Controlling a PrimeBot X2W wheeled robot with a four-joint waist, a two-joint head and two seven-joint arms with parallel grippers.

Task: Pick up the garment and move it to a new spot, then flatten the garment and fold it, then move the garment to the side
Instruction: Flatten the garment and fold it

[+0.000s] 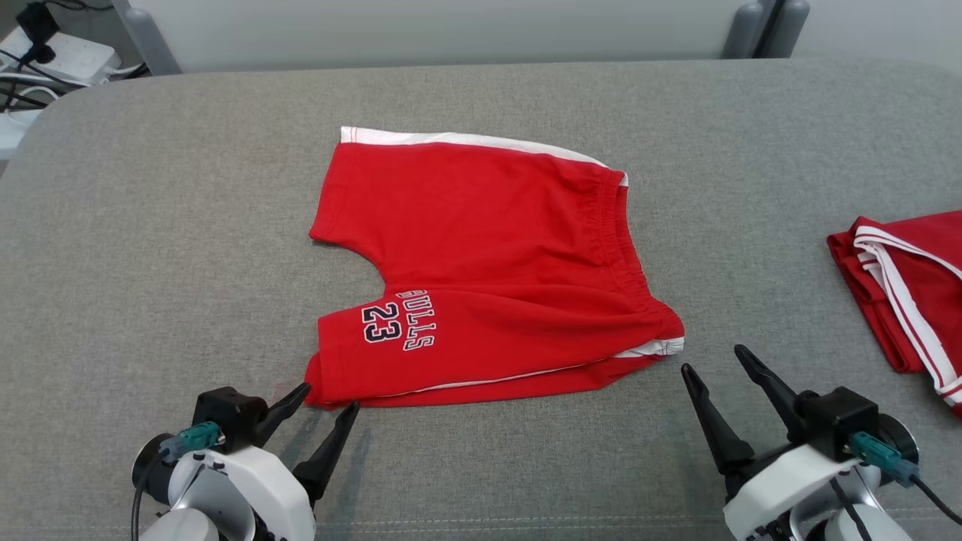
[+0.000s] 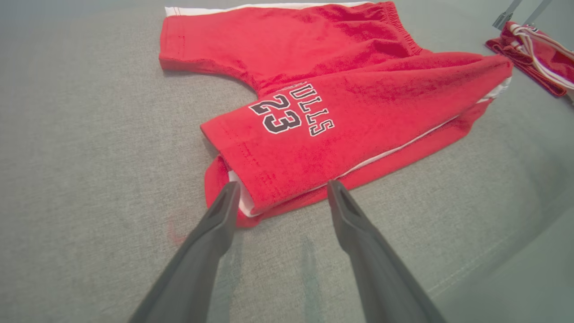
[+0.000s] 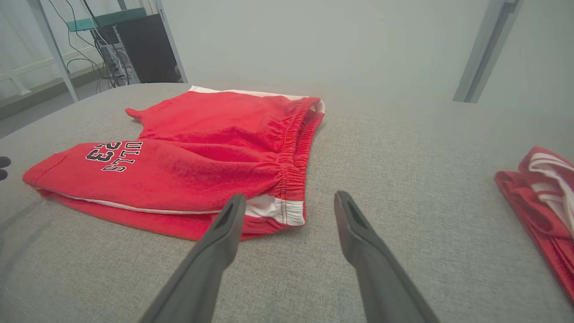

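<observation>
Left fingers (image 1: 329, 443) and right fingers (image 1: 716, 428) open, empty; shorts (image 1: 481, 248) at 12 o'clock likely soft, light; pinch hem, waistband corners.

Lab: tangled cables (image 3: 104, 47), power strip (image 1: 71, 56), metal frame (image 3: 482, 51).

Second red garment (image 1: 921, 252) cut by right edge; wrist views: fold hides shorts (image 2: 358, 103) print's first letter.

Grey fabric surface (image 1: 150, 225) bears red shorts (image 1: 481, 248) and another red garment (image 1: 909, 278).
</observation>
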